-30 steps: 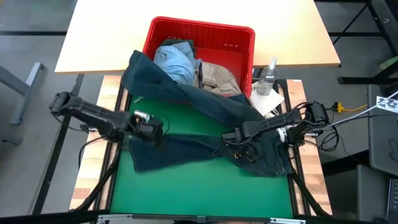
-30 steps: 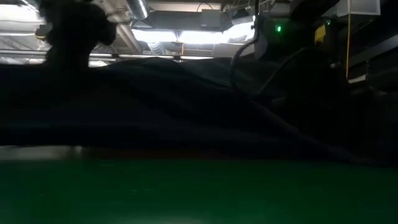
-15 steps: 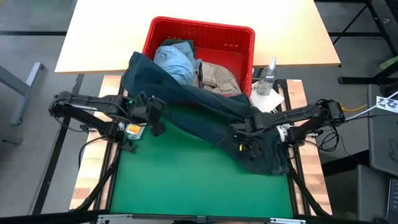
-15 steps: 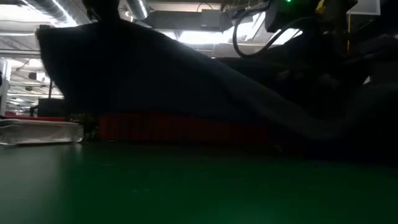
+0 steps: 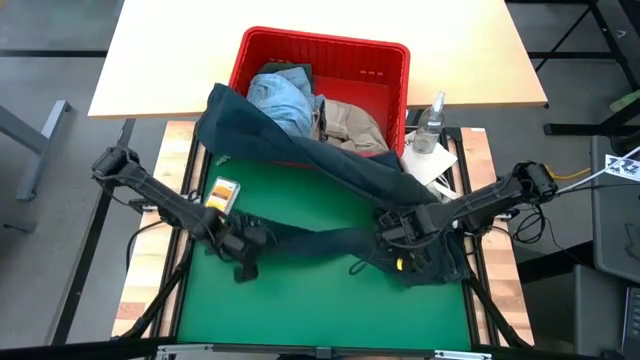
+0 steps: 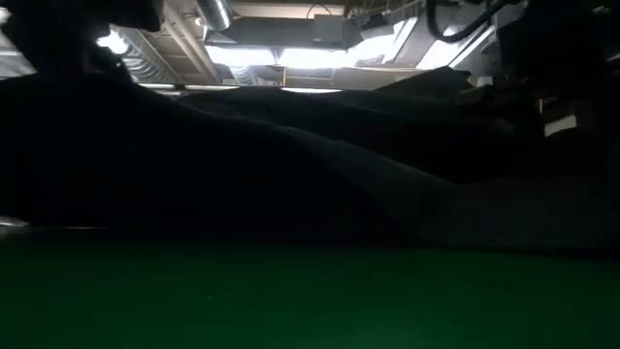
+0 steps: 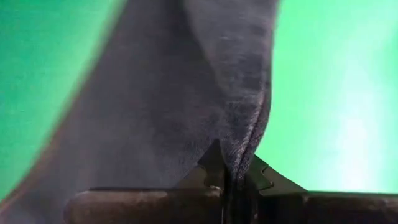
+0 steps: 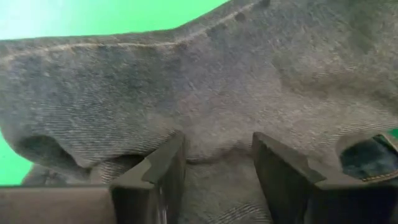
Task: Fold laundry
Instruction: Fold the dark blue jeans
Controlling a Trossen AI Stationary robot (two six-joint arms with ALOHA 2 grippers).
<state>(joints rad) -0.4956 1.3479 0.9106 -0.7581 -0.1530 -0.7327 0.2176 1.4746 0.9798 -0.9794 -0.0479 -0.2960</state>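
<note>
Dark navy jeans trail from the red basket's near rim across the green mat. One leg runs as a narrow band to my left gripper, which is shut on its end near the mat's left side. My right gripper stands over the bunched wide part of the jeans at the mat's right, with denim between its fingers. Light blue denim and a beige piece lie in the basket. My left gripper pinches a folded edge of the jeans leg between its two fingers, slanting down from the table's left. The leg stretches away from it toward the right. My right gripper points down and has a thick bunch of denim between its widely spaced fingers.
The red basket stands at the mat's far edge. A spray bottle and a white cloth sit at the far right. A small yellow card lies on the mat's left. The near half of the mat is bare.
My left gripper lifted the jeans leg toward the far left, baring the mat and the yellow card, then swung toward the near edge and rolled. The leg, spread wide before, now runs as a narrow band. My right gripper rose a little with the bunched part.
</note>
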